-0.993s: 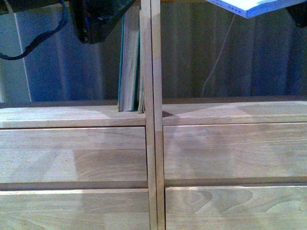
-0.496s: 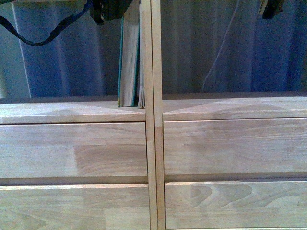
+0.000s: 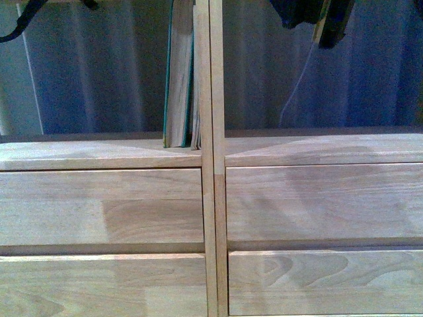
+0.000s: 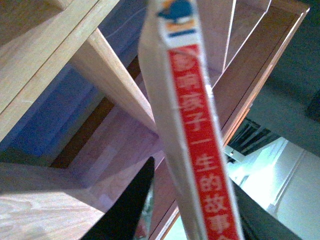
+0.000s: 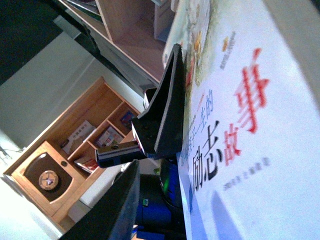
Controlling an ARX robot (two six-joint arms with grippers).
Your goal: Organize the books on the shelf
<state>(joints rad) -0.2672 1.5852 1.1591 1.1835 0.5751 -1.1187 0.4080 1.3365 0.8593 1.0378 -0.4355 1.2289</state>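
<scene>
Matt pale wood shelf [image 3: 99, 155], glossy paper-covered white paperback [image 5: 250, 125]

2 upright books [image 3: 180, 72] against divider [image 3: 209, 79]; bay beside them open

We see the book's [image 4: 195, 130] red-and-white spine between the left gripper's [image 4: 185, 210] dark fingers [image 4: 127, 207], shelf [image 4: 107, 75] behind.

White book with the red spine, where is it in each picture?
Front view: the white book may be the thin pale strip at top right; hard to tell.
Left wrist view: its spine runs up the middle.
Right wrist view: its cover fills the right side.
Shared landmark: the light wooden shelf.
</scene>
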